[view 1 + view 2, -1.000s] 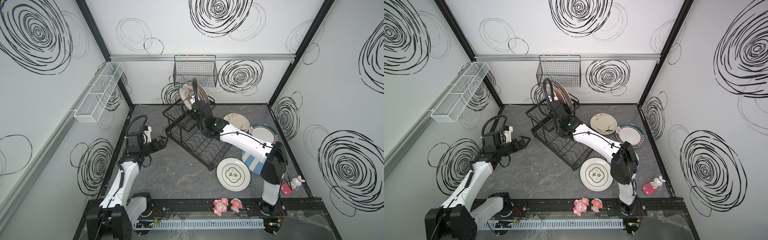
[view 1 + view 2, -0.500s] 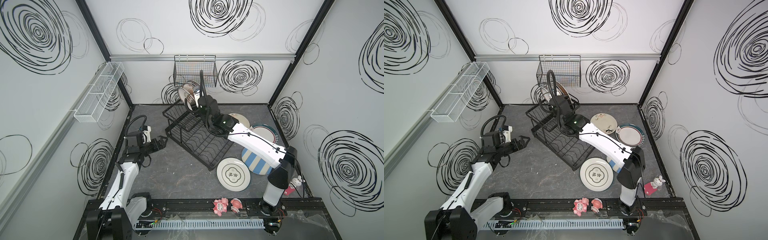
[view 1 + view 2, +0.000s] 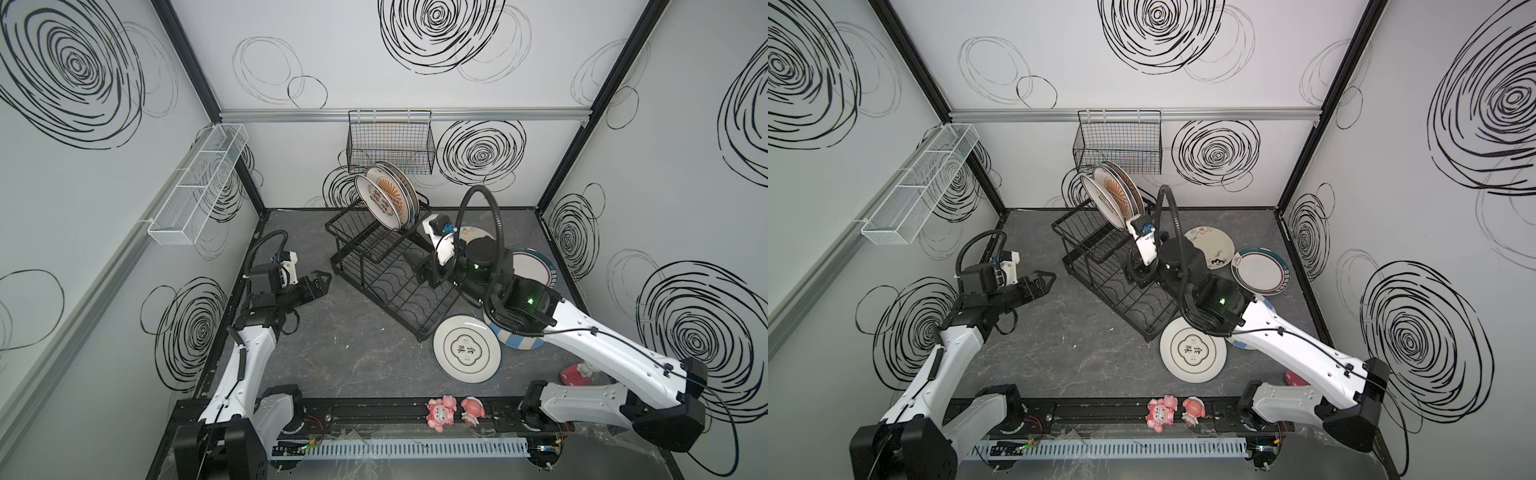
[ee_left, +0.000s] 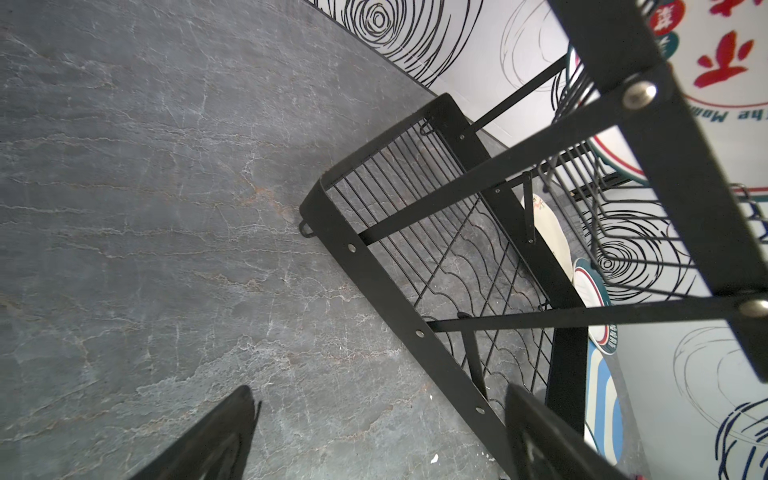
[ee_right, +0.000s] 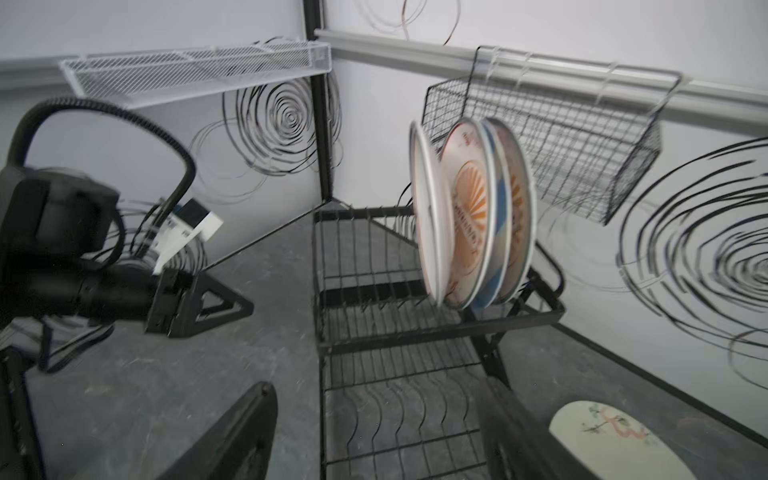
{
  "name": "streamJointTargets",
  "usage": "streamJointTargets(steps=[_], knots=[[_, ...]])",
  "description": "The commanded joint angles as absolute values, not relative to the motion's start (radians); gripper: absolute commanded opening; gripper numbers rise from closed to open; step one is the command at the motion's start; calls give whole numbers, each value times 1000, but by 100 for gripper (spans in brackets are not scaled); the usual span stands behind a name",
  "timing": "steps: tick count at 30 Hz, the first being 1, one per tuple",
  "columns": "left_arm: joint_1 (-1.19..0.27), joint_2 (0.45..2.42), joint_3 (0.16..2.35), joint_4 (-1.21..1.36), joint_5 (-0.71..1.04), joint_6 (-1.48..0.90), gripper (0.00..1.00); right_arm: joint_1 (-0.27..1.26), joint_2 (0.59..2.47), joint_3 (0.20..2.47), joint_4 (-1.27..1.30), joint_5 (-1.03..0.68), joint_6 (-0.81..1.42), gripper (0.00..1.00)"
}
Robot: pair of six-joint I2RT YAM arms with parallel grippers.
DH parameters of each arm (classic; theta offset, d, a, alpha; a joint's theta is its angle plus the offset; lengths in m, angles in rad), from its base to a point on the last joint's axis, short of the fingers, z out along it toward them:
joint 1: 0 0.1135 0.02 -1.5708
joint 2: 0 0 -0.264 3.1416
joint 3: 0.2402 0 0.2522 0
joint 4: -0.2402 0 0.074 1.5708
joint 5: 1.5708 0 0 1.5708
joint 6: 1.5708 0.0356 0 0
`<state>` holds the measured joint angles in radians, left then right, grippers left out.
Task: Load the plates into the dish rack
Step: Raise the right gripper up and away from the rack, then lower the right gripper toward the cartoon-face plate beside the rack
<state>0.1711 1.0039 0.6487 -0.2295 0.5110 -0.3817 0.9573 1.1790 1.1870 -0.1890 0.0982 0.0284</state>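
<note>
The right gripper [image 5: 376, 388] is now withdrawn from the patterned round plates [image 3: 384, 201] in the black wire dish rack [image 3: 386, 286], fingers spread, empty; the left gripper [image 3: 322, 279] is likewise held spread.

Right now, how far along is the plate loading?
Done: what looks like four plates stand upright in the dish rack's upper tier. In hand: nothing. The right pincer hangs open and empty above the lower tier, and the left pincer is open beside the rack. Left: four plates lie flat on the table: medallion plate, striped plate, teal-rimmed plate, flowered plate.
</note>
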Motion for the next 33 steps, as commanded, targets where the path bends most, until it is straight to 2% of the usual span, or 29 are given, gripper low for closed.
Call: streamJointTargets(steps=[1, 8, 15, 22, 25, 29, 33], knots=[[181, 992, 647, -188, 519, -376, 96, 995, 1215, 1045, -175, -3, 58, 81], [181, 983, 644, -193, 506, -374, 96, 997, 1333, 839, -9, -22, 85, 82], [181, 987, 644, -198, 502, -374, 96, 968, 1564, 963, -77, -24, 74, 80], [182, 985, 647, -201, 499, -371, 96, 948, 1684, 1002, -39, -17, 67, 76], [182, 983, 646, -199, 499, -371, 96, 932, 1720, 1012, -26, -34, 65, 70], [183, 986, 647, -199, 500, -371, 96, 931, 1752, 1024, -2, -32, 57, 53], [183, 988, 647, -200, 500, -370, 96, 935, 1784, 1049, -10, -32, 54, 41]])
